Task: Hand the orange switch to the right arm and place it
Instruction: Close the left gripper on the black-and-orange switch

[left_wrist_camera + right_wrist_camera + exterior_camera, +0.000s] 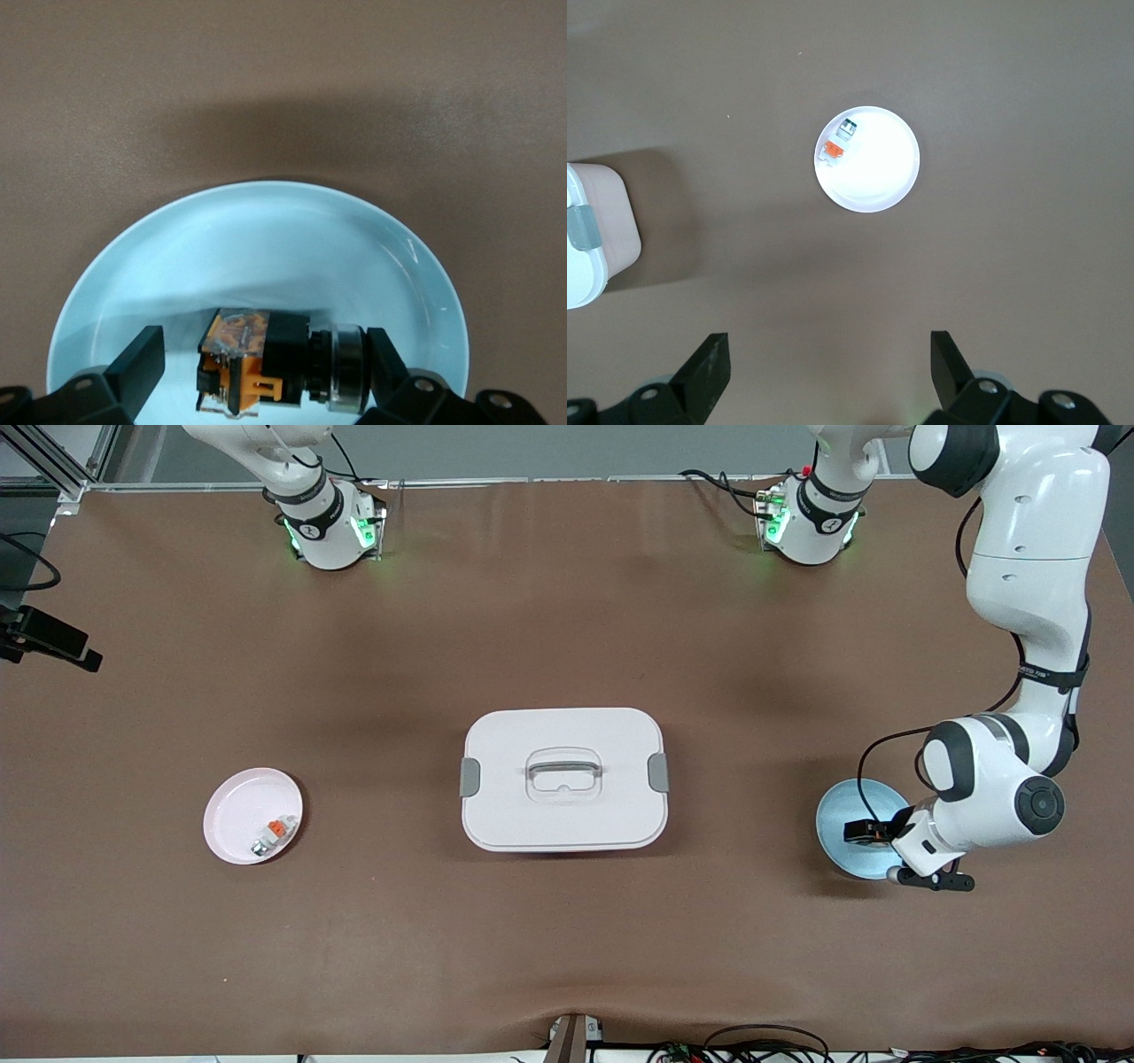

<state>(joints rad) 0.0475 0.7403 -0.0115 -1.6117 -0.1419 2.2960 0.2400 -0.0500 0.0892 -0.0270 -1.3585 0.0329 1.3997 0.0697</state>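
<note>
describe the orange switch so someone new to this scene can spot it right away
Start at the white lidded box mid-table, then go toward the left arm's end to the light blue dish. The orange switch lies in it, between the open jaws of the left gripper. It is black-bodied with orange marks, unlike the small grey-white piece in the pink dish.

The bench (567,957) was plain brown. The switch (266,363) was black with orange marks, lying in a pale blue dish (266,239). The box (564,779) was white with grey clips. The plate (239,806) was pale pink.
</note>
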